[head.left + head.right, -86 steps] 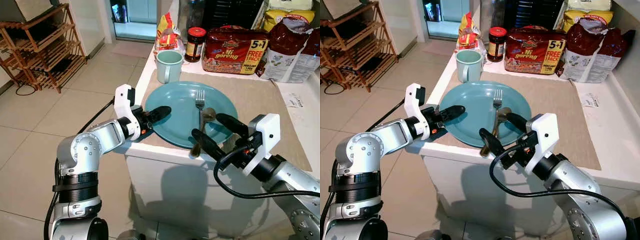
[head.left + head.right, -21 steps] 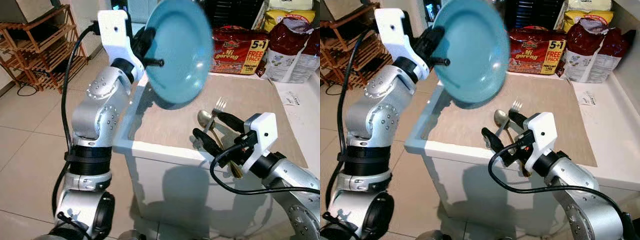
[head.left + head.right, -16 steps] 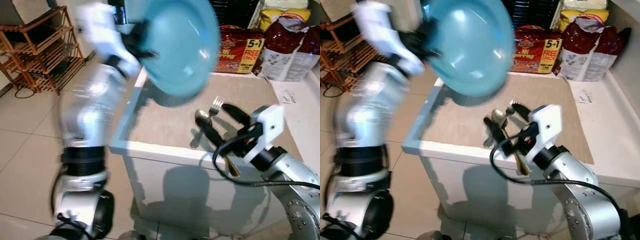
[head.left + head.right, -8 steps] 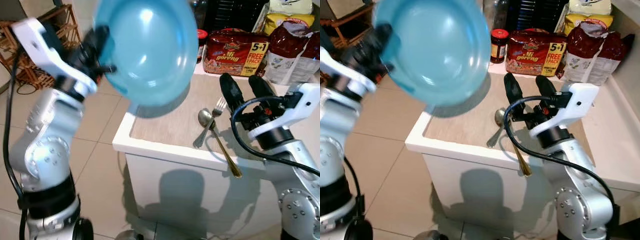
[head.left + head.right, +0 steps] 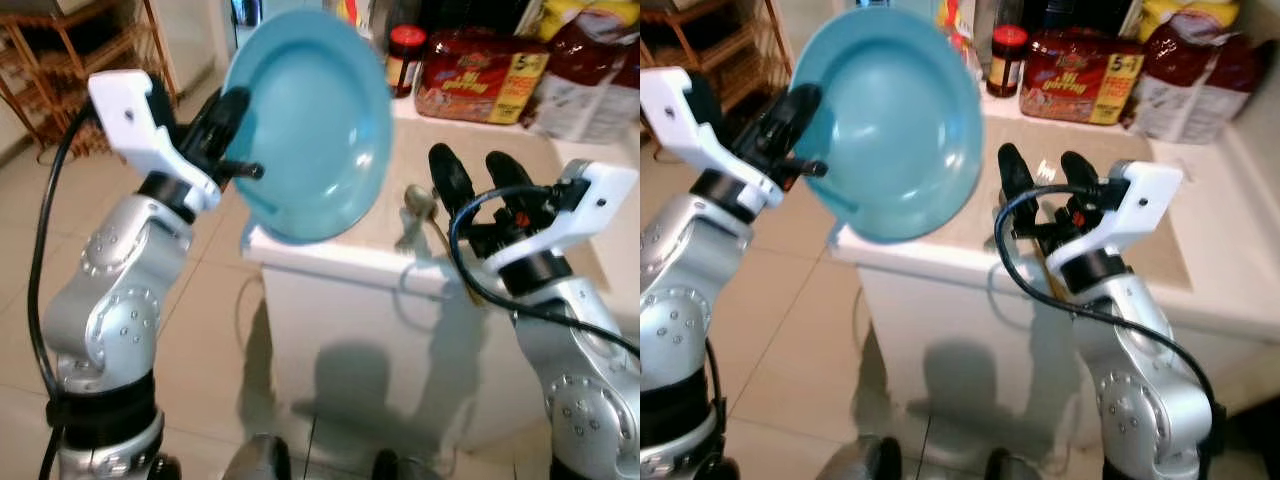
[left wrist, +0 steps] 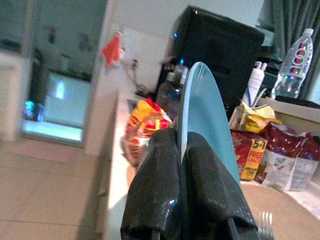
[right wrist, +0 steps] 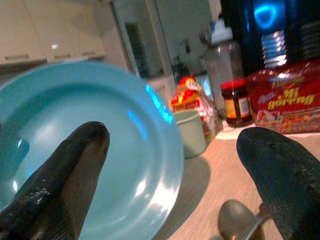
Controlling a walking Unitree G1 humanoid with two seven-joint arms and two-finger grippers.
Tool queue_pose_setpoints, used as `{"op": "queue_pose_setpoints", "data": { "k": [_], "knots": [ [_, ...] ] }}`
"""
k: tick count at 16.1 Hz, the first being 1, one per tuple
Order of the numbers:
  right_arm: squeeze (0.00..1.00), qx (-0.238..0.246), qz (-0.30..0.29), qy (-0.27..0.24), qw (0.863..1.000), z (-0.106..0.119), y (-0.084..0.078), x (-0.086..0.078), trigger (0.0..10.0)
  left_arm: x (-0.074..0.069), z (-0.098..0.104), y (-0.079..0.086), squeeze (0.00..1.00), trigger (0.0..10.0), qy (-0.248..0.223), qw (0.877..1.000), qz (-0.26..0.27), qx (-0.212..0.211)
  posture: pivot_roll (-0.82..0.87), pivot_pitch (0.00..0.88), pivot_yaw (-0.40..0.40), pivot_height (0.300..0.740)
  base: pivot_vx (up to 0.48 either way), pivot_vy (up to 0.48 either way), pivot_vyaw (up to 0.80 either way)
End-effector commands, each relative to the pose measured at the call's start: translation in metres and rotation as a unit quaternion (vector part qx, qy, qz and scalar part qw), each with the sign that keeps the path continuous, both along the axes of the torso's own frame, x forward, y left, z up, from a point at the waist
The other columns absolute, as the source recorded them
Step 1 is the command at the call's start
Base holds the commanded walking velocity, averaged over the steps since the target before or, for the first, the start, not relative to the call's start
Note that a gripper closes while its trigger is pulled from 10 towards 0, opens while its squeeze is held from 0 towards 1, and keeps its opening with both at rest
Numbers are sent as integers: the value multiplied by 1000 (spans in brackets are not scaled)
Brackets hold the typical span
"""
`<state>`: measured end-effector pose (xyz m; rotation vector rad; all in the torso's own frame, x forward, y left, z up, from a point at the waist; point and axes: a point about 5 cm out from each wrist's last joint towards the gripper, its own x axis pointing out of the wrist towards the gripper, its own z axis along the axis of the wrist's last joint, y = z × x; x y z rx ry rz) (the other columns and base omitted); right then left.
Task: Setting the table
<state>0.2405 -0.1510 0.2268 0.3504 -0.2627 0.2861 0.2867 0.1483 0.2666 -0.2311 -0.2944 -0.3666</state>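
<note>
While left gripper (image 5: pixel 232 135) clamps the raised plate (image 5: pixel 310 120), right gripper (image 5: pixel 478 172) gapes empty — spoon (image 5: pixel 414 205) on counter (image 5: pixel 1140 200), nothing laid yet.

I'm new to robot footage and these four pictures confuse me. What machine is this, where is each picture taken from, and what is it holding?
This is a humanoid robot with two silver arms, each ending in a gripper of two long black fingers. Two pictures come from the stereo camera on its head, looking down; the other two come from cameras on its wrists, looking along the fingers.

The left gripper is shut on the rim of a blue plate, holding it tilted up in the air beside the white counter. The right gripper is open and holds nothing, raised over the counter.

On the counter lie a spoon and a fork. Farther back stand a pale green mug, a dark jar with a red lid and a red noodle pack.
</note>
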Motion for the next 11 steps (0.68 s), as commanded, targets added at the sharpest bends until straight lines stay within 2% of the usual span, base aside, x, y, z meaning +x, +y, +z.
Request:
{"op": "queue_pose_setpoints", "data": {
  "k": [1, 4, 9, 11],
  "knots": [
    [0, -10, -12, -9, 1000, 3, 0, 1, 10000, -5, 1, 6, 0, 10000, -29, 999, 36, 12, 55, 3, 7, 740, 0, 0, 0],
    [0, -48, -25, -5, 998, -3, -1, 1, 10000, -9, -9, 5, 0, 10000, -20, 998, 56, 27, 43, 0, 0, 740, 0, -104, 0],
    [0, -89, -34, 7, 995, -15, -3, 4, 10000, -6, -27, -4, 0, 10000, -7, 996, 69, 57, 42, 7, -14, 740, 0, -455, 0],
    [0, -90, -39, 14, 995, -21, -4, 3, 10000, -11, -34, -7, 0, 10000, -3, 995, 59, 79, 44, 14, -19, 740, 0, -469, 0]
  ]
}}
